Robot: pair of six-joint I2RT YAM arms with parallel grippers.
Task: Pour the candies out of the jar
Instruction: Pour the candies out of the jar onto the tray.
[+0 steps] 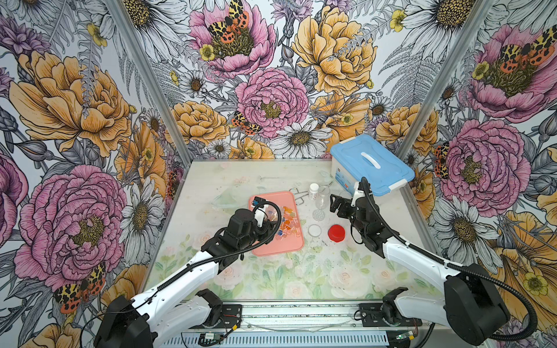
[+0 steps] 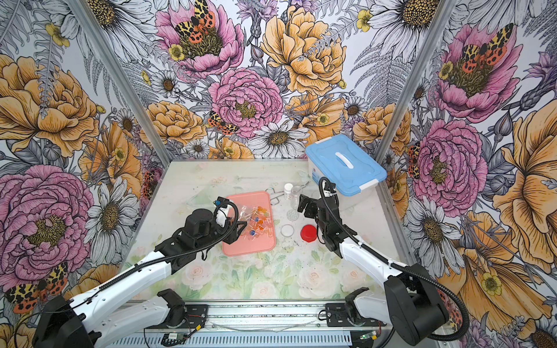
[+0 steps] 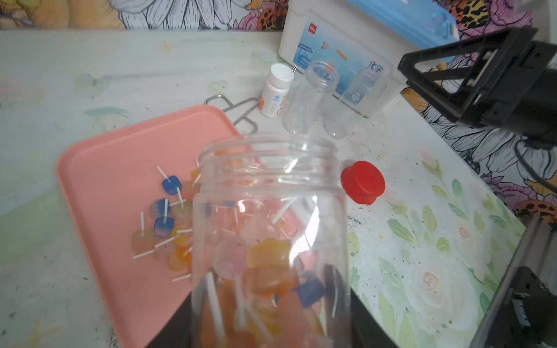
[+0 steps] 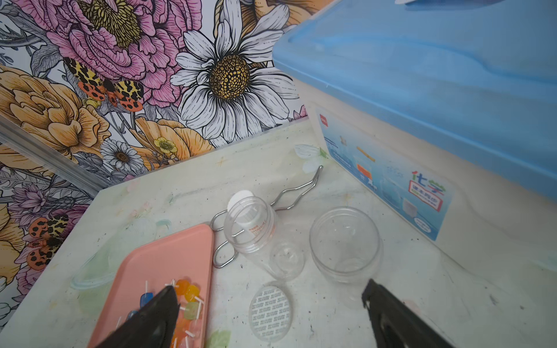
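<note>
Many candies (image 3: 168, 223) lie on the pink tray (image 3: 114, 168), others seemingly inside the tilted clear jar (image 3: 271, 186) that my left gripper (image 1: 269, 222) clamps by its body. I judge it light, stiff, slippery: grip mid-body. My right gripper (image 4: 269, 290) gapes wide, empty.

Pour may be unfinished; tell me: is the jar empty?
No, many candies lie inside the jar, with only some out on the pink tray.

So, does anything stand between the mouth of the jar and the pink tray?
Nothing visible does. The jar, held by the left pincer, is uncapped over the pink tray, where some candies lie; the red lid lies apart.
</note>
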